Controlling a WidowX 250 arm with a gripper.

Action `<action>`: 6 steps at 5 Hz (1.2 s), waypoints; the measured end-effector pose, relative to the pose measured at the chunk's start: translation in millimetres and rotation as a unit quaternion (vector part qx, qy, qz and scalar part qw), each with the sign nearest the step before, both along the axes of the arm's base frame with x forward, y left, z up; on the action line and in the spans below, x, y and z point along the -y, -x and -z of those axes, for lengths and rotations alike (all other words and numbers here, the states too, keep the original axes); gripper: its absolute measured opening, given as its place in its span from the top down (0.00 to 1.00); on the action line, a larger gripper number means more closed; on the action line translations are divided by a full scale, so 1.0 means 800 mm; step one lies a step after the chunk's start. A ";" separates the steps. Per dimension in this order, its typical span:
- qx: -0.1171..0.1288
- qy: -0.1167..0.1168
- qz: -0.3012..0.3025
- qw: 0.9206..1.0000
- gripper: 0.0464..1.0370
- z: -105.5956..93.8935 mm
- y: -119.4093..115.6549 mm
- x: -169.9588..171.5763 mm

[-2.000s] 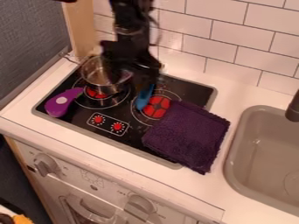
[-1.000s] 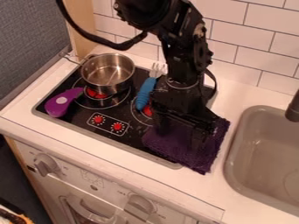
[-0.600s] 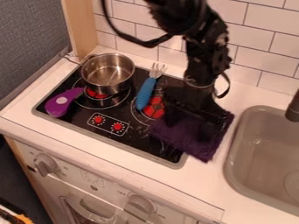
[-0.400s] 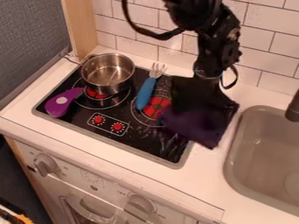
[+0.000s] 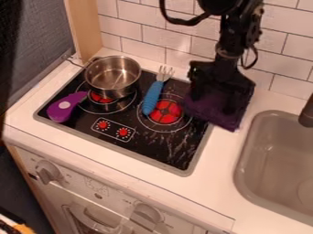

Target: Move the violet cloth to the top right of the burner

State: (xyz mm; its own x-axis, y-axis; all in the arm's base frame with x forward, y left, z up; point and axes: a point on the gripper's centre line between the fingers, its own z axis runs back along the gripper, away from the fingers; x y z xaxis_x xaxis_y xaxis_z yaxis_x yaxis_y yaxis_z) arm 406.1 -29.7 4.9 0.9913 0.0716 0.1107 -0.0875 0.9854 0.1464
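The gripper (image 5: 213, 97) is right of centre in the upper half of the frame, pointing down over the violet cloth (image 5: 227, 120). The arm enters from the top edge. The jaws stand wide apart against the dark cloth; whether they are clamped on it, I cannot tell.

The cloth is located to the right of the red right-hand burner (image 5: 165, 112), at the right-hand border of the black cooktop (image 5: 160, 154). Its upper part is largely covered by the gripper; its lower corner shows toward the sink (image 5: 241, 176), apart from it.

A steel pot (image 5: 114, 76) sits upright on the left burner (image 5: 99, 98), its handle toward the upper left. A fork (image 5: 153, 98) with a blue grip lies between the pot and the right-hand burner, tines toward the top of the frame. A purple toy eggplant (image 5: 62, 108) lies at the left corner of the cooktop, its narrow end toward the pot. Two red dials (image 5: 113, 128) are noted at the lower left of the cooktop. White tiles (image 5: 189, 48) line the wall behind.
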 end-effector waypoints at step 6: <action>0.031 0.073 0.038 0.996 0.04 -0.155 0.037 -0.035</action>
